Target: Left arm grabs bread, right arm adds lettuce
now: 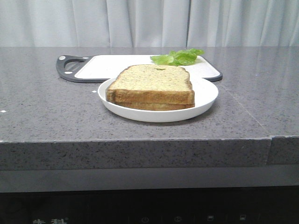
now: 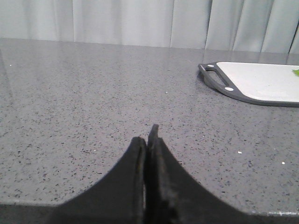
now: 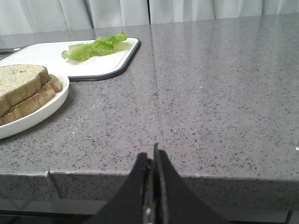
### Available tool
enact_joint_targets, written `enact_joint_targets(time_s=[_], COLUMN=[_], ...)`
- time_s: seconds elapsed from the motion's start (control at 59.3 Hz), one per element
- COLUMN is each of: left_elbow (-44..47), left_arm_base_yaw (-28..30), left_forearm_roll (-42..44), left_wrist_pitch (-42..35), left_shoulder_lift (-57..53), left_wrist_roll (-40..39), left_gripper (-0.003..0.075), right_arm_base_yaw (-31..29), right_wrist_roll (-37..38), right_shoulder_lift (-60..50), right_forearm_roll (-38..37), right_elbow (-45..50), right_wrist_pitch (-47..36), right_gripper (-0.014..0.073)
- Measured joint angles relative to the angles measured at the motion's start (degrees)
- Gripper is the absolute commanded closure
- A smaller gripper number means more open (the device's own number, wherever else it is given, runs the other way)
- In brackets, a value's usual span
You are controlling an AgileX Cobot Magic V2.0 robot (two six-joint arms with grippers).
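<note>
The bread [image 1: 152,80] lies as the top slice on a plate [image 1: 205,100] near the desk [image 1: 42,107] front edge; it looks light and soft, so a gentle hold at its crust edge seems best. The lettuce [image 1: 178,57] on the board [image 1: 107,67] behind is thin and floppy. Both end effectors, left [image 2: 148,140] and right [image 3: 152,161], are pressed together, holding nothing. Only the wrist views show them; the front view shows no arm.

Bright-green lettuce [image 1: 179,57], white plate [image 1: 205,100]
</note>
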Motion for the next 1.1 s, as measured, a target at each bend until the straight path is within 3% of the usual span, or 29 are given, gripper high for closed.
enact_joint_targets(time_s=[1.097], left_elbow=[0.0], left_arm_base_yaw=[0.0], left_forearm_roll=[0.0], left_wrist_pitch=[0.0], left_shoulder_lift=[0.0], left_wrist_roll=[0.0], left_gripper=[0.0741], right_arm_base_yaw=[0.0], right_wrist_roll=[0.0], right_shoulder_lift=[0.0], right_forearm_roll=[0.0], right_elbow=[0.0], right_wrist_pitch=[0.0], right_gripper=[0.0655])
